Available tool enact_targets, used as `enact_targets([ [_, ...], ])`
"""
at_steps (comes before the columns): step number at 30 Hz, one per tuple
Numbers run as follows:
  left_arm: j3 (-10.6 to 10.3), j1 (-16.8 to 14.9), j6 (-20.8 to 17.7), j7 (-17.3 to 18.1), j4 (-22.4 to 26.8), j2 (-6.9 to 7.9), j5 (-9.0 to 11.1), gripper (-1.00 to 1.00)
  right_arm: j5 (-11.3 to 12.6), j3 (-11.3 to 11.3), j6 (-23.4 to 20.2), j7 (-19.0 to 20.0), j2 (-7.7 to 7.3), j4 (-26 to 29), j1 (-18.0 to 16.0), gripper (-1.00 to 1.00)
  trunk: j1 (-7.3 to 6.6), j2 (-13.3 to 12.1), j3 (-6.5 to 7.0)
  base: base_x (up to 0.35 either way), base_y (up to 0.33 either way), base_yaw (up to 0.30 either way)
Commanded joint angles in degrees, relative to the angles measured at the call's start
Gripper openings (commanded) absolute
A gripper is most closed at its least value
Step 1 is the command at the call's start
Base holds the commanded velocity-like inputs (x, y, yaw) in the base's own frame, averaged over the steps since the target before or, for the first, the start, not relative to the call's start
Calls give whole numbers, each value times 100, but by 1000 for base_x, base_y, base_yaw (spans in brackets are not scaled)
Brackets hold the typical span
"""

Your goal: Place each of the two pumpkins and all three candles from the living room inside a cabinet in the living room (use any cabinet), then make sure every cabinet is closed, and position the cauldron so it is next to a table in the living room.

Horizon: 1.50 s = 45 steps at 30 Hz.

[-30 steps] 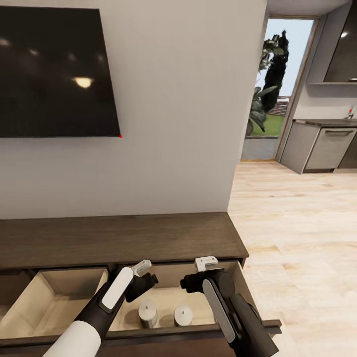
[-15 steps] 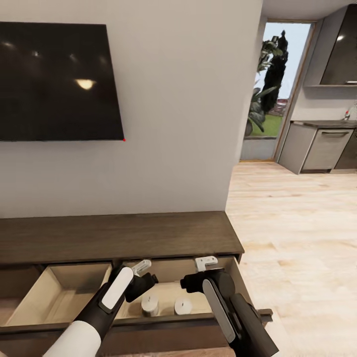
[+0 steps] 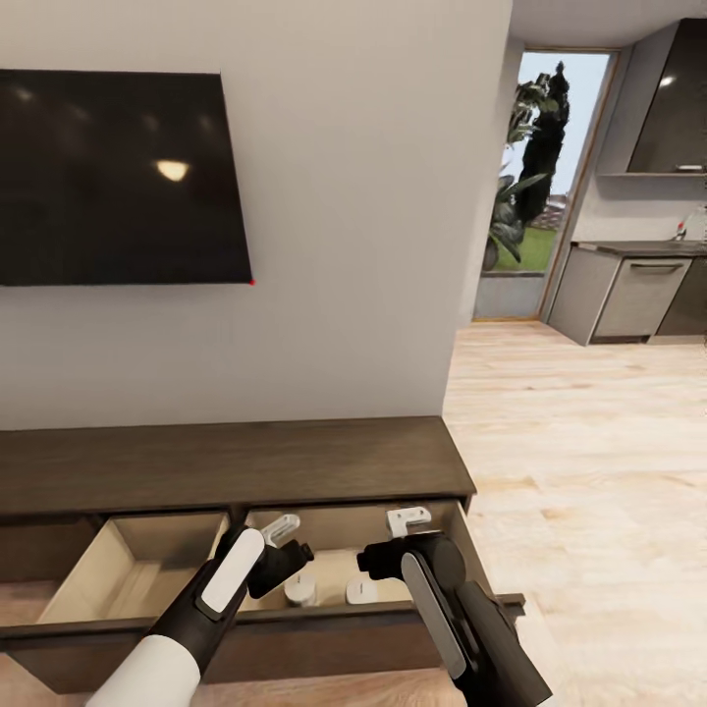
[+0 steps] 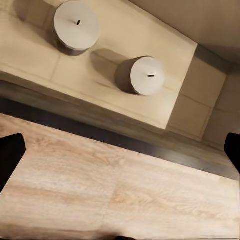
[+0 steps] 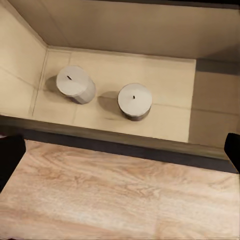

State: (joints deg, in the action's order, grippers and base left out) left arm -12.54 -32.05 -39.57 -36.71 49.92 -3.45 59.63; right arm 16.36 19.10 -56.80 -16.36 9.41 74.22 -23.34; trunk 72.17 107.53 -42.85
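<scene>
The long dark-brown cabinet (image 3: 236, 462) stands against the wall with both drawers pulled out, showing pale beige insides. Two short white candles (image 3: 299, 592) (image 3: 361, 591) stand side by side in the right drawer (image 3: 481, 574); both also show from above in the left wrist view (image 4: 76, 25) (image 4: 147, 75) and the right wrist view (image 5: 75, 84) (image 5: 134, 100). My left gripper (image 3: 284, 532) and right gripper (image 3: 408, 517) hover above the right drawer's front, both open and empty. The left drawer (image 3: 147, 570) looks empty. The pumpkins, the third candle and the cauldron are out of view.
A black television (image 3: 118, 177) hangs on the wall above the cabinet. Light wood floor (image 3: 589, 442) stretches to the right toward a glass door with a plant (image 3: 535, 157) and grey kitchen units (image 3: 633, 299). The drawer fronts jut out toward me.
The whole picture has shifted: the camera has drawn back from the cabinet, so the drawers and candles look smaller and farther. Both arms keep their pose in the view.
</scene>
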Motion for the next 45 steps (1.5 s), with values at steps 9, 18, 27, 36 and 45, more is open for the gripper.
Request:
enact_targets([
  [9,-12,-3,2,-64,9,2,58,100,66,6,-15,-60,0,12,-4,100,-202,-359,157,-327,0,0],
  [18,-13,-3,2,-66,9,-2,58,100,69,6,-19,-60,0,13,-4,100,-400,-720,318,-331,0,0],
  [27,-27,-3,2,-81,8,-7,10,100,69,6,-19,-60,-7,14,-4,100,-422,-760,336,-330,0,0],
  [36,-29,-3,4,-90,9,1,-12,100,69,6,-24,-60,-9,13,-4,100,-422,-760,336,-226,-12,0],
  [45,-23,-3,10,-85,14,2,-13,100,69,6,-24,-60,-9,14,-4,100,-422,-760,348,-173,-136,49],
])
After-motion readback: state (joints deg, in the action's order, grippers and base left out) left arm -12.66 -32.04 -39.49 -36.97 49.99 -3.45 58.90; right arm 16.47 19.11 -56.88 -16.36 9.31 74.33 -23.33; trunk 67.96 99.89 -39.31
